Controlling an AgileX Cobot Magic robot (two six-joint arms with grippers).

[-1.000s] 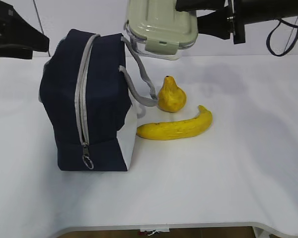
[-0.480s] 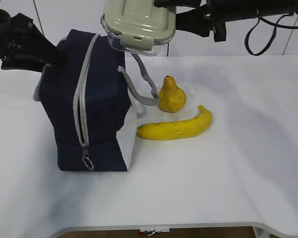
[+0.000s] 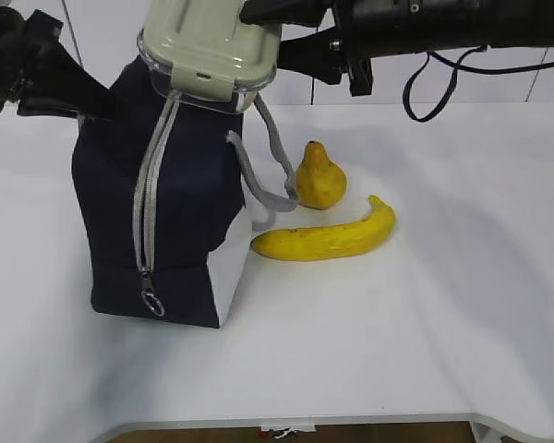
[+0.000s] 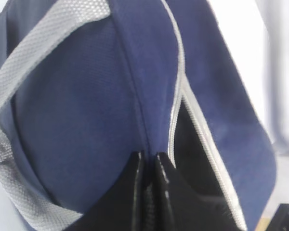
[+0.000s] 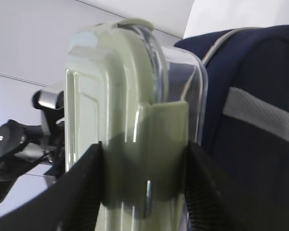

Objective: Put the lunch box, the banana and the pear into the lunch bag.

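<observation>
- Lunch bag (image 3: 157,194) standing on end on white table (image 3: 425,314), zipper (image 3: 146,203) running down its near face, ring pull (image 3: 153,302) hanging near the bottom; left wrist view showing the zipper parted near the top, a dark slit gaping, contents not visible.
- Lunch box (image 3: 210,48) hanging tilted right at the bag's top edge, clamped at one short end by right gripper (image 5: 144,192); sage-green lid facing the exterior camera, clear glass body behind it; appearing empty, though hard to tell.
- Left gripper (image 4: 149,166) pinching shut on a fold of navy fabric beside the zipper at the bag's upper left.
- Pear (image 3: 320,177) sitting upright on the table just right of the bag, touching the grey webbing handle (image 3: 272,175) drooping there.
- Banana (image 3: 328,238) lying in front of the pear, curved, one end near the bag's white end panel.
- Bag cloth looking matte, woven; handles coarse-ribbed; lid smooth, rounded at corners; fruit skin faintly speckled.
</observation>
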